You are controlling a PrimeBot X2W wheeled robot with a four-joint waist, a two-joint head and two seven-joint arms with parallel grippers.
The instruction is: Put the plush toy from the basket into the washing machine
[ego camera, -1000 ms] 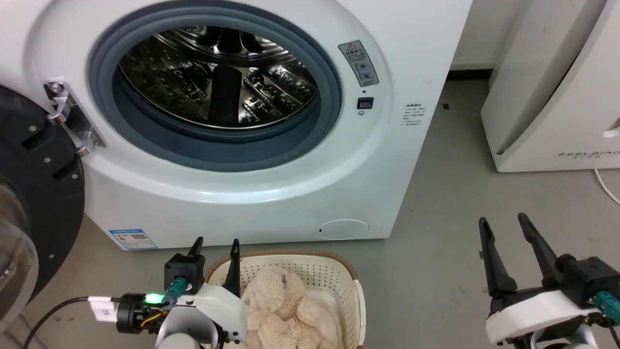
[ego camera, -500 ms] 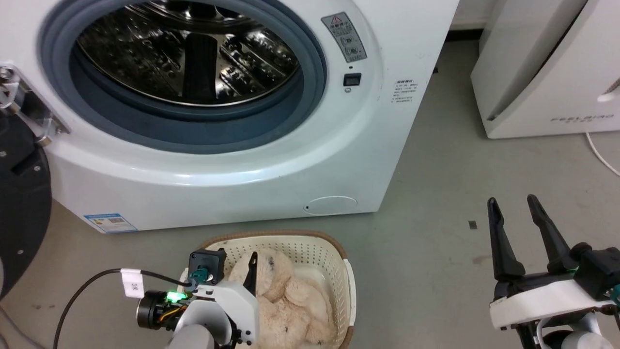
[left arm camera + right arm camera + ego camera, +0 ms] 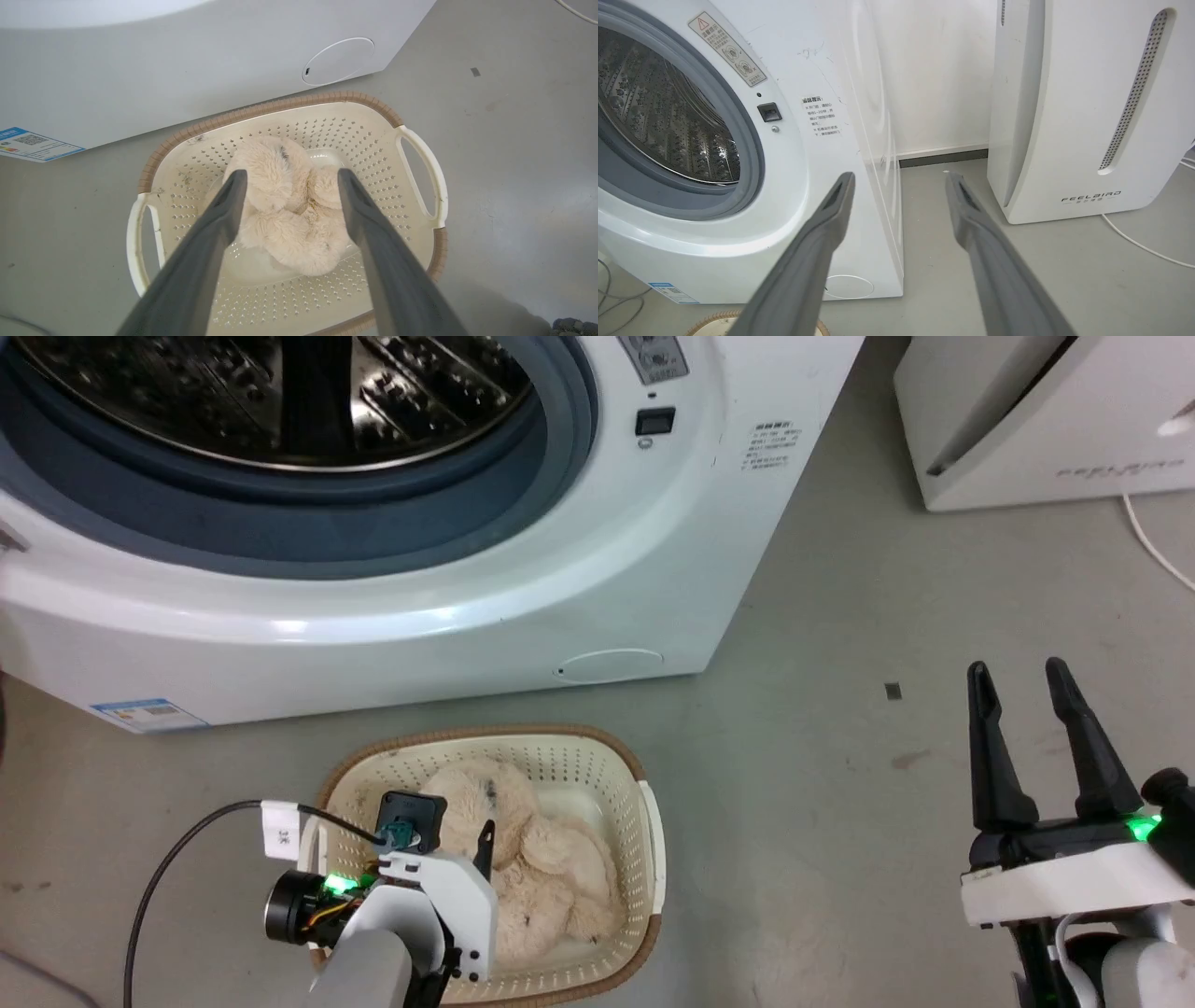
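The plush toy lies curled in basket on floor just in front of washing machine; left gripper hangs over toy, fingers spread; right gripper well aside over floor, fingers spread, empty.

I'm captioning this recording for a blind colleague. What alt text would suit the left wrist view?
The left gripper, open, hangs over a cream plush toy curled in a perforated cream basket with a brown rim; the two dark fingers frame the toy. The basket sits on a grey floor just in front of the white washing machine.
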